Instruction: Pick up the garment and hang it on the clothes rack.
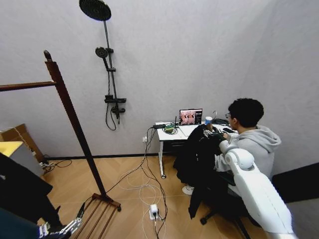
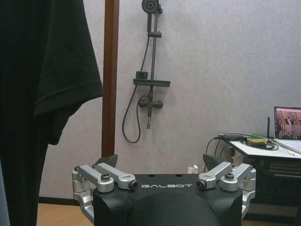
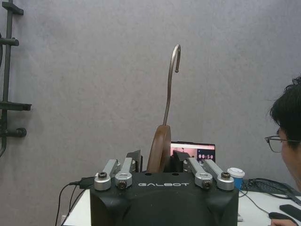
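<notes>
garment [image 1: 197, 159] hangs limp and probably light, right gripper [image 3: 160, 165] pinching its stiff hanger [image 3: 160, 146] below the hook [image 3: 172, 75]; left gripper [image 2: 160, 169] spread.

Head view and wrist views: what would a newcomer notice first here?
The eye falls first on the right gripper, shut on the brown hanger, whose metal hook stands up against the grey wall. The long black garment hangs from it beside the seated person. At the robot's left stands the clothes rack, with the open left gripper low near it.
</notes>
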